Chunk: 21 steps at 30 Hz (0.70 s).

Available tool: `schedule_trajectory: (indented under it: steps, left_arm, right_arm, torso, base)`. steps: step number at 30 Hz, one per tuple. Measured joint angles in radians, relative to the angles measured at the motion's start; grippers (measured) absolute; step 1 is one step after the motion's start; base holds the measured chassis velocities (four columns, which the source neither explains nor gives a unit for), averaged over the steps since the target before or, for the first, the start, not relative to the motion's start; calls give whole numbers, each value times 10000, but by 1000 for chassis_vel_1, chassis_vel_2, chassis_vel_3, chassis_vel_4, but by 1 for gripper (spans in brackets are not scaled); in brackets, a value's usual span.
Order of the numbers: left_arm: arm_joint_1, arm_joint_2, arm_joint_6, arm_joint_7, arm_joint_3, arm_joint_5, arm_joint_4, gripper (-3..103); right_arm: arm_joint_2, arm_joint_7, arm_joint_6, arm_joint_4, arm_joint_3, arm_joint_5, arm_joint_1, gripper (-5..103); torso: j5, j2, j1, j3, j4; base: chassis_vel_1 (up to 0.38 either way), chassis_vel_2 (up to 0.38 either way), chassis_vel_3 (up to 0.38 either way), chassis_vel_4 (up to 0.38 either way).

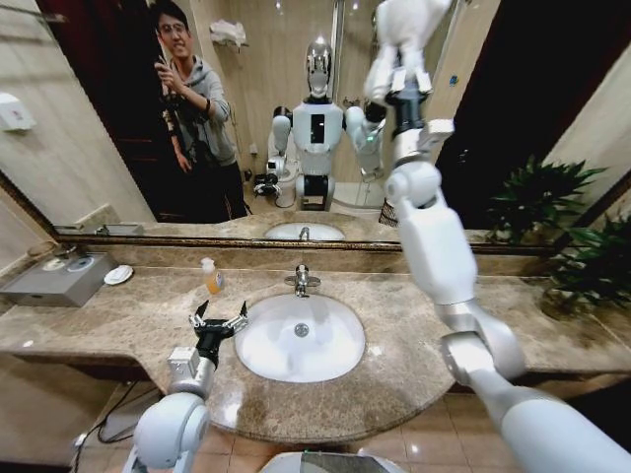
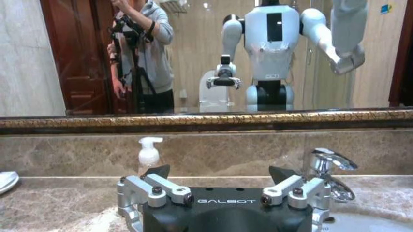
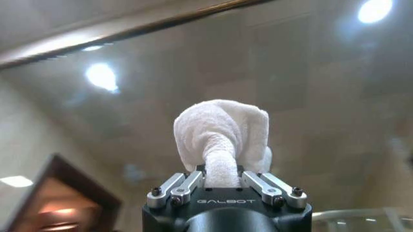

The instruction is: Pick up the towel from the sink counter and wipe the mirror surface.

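Observation:
The white towel (image 3: 223, 135) is a rumpled wad pinched between the fingers of my right gripper (image 3: 223, 178), which is shut on it. My right arm (image 1: 434, 246) reaches steeply up in front of the mirror (image 1: 108, 148), and the towel at its upper end reaches the top of the head view. Whether the towel touches the glass I cannot tell. My left gripper (image 1: 219, 320) hovers open and empty low over the sink counter (image 1: 108, 330), just left of the basin (image 1: 301, 340). The left wrist view shows it (image 2: 219, 173) facing the mirror (image 2: 361, 87).
A chrome faucet (image 1: 302, 281) stands behind the basin, and a soap pump bottle (image 1: 210, 276) stands to its left. A small white dish (image 1: 118, 275) and a grey tray (image 1: 54, 281) sit at the counter's left end. Potted plants (image 1: 582, 266) crowd the right end.

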Motion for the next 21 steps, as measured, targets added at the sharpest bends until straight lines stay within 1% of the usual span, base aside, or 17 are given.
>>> schedule_trajectory:
  steps: [1, 5, 9, 10, 11, 12, 13, 14, 15, 16, 20, 21]
  left_arm:
    - [0, 0, 0, 0, 0, 0, 0, 100]
    - [0, 0, 0, 0, 0, 0, 0, 100]
    - [0, -1, 0, 0, 0, 0, -1, 100]
    - [0, 0, 0, 0, 0, 0, 0, 100]
    - [0, 0, 0, 0, 0, 1, -1, 100]
    - [0, 0, 0, 0, 0, 1, -1, 100]
    - [1, 0, 0, 0, 0, 0, 0, 100]
    - [0, 0, 0, 0, 0, 1, 0, 100]
    - [0, 0, 0, 0, 0, 1, 0, 100]
    - [0, 0, 0, 0, 0, 1, 0, 100]
    - [0, 0, 0, 0, 0, 0, 0, 100]
    - [0, 0, 0, 0, 0, 0, 0, 100]
  right_arm:
    - [101, -90, 57, 2, -228, -153, -20, 17]
    - [279, -282, 163, -215, -554, -437, -102, 17]
    - [252, -314, 264, -412, -390, -470, -179, 17]
    - [137, -317, 309, -424, -260, -464, -215, 17]
    - [-132, -311, 338, -357, -61, -408, -284, 17]
    - [-132, -311, 338, -357, -61, -408, -284, 17]
    - [-345, -292, 342, -259, 99, -352, -331, 17]
    - [-708, -265, 354, -100, 365, -298, -382, 17]
    - [-894, -246, 362, -43, 504, -267, -384, 17]
    - [-894, -246, 362, -43, 504, -267, -384, 17]
    - [-1627, -182, 360, -83, 1318, 32, -28, 17]
    - [-1627, -182, 360, -83, 1318, 32, -28, 17]
  torso:
    - [-2, 0, 0, 0, 0]
    - [-1, 0, 0, 0, 1]
    - [0, 0, -1, -1, -1]
    - [-1, 0, -1, -1, 0]
    - [0, 0, -2, -1, -1]
    - [0, 0, -2, -1, -1]
    - [2, 0, -2, -1, -8]
    - [5, 0, -2, -1, -11]
    - [7, 0, -1, -1, -13]
    - [7, 0, -1, -1, -13]
    - [10, 0, 0, 0, -10]
    - [10, 0, 0, 0, -10]
  base:
    - [0, 0, 0, 0]
    - [0, 0, 0, 0]
    - [0, 0, 0, 0]
    - [0, 0, 0, 0]
    - [0, 0, 0, 0]
    - [0, 0, 0, 0]
    - [0, 0, 0, 0]
    - [0, 0, 0, 0]
    - [0, 0, 0, 0]
    - [0, 0, 0, 0]
    - [0, 0, 0, 0]
    - [0, 0, 0, 0]
